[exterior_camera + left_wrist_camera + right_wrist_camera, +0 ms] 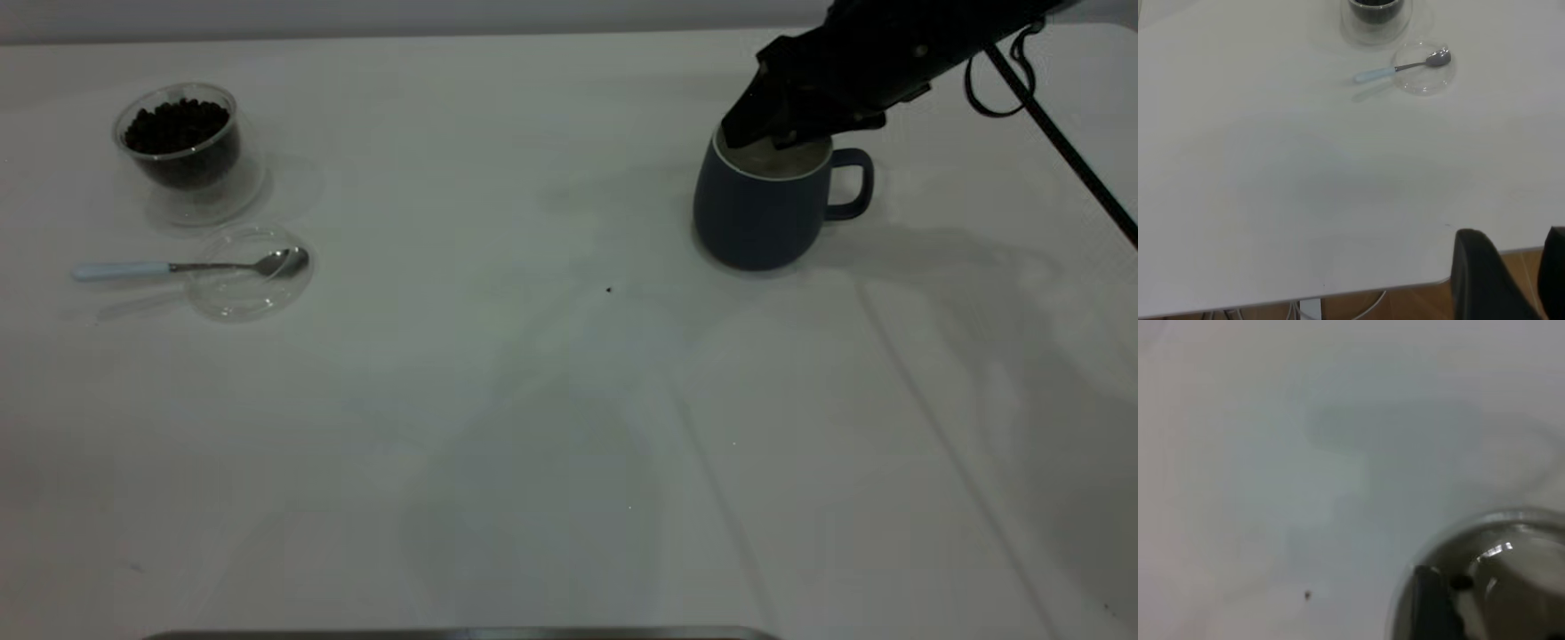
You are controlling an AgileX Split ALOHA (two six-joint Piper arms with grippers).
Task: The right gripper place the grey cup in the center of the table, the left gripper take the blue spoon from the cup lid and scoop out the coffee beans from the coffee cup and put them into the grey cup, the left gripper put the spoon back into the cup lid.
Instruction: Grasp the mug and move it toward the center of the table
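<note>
Now we grip the mug at its rim

Our right hand (772, 135) straddles the mug (756, 213) wall at the table's (533, 427) far right, apparently clamped; it is stiff, heavy and smooth, so we judge the rim slippery. Our left hand (1518, 280) hangs released, idle.

Matte black blocky right arm (853, 71) w/ looping black cable (996, 89).

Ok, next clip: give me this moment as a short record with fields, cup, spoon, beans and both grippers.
grey cup: upright, right of table centre, handle away from the centre
right gripper: at the cup's rim, one finger inside
blue spoon: bowl resting in cup lid, handle sticking out
coffee beans: in coffee cup
left gripper: parked off the table's edge
</note>
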